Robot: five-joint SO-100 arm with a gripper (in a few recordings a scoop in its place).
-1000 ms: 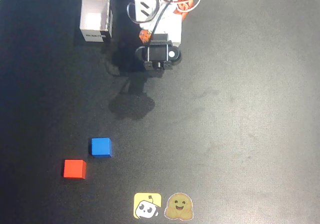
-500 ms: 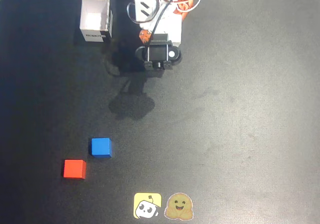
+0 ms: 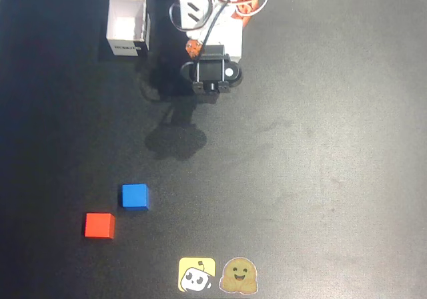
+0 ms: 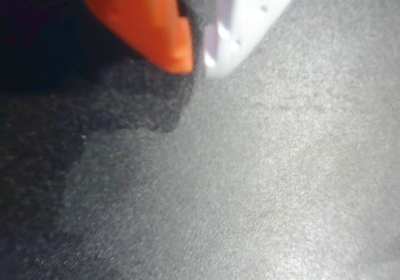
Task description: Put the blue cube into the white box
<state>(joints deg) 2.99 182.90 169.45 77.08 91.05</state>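
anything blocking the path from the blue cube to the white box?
Nothing visible. In the overhead view, bare dark table lies between the blue cube and the white box. The red cube sits lower left of the blue one, off that line.

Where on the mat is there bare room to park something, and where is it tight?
Overhead view: the whole right half of the black mat is bare. The centre between the arm's shadow and the two stickers is free too. Tight spots: lower left, where the small blue cube and small red cube sit close, and between the white open-topped box and the arm base.
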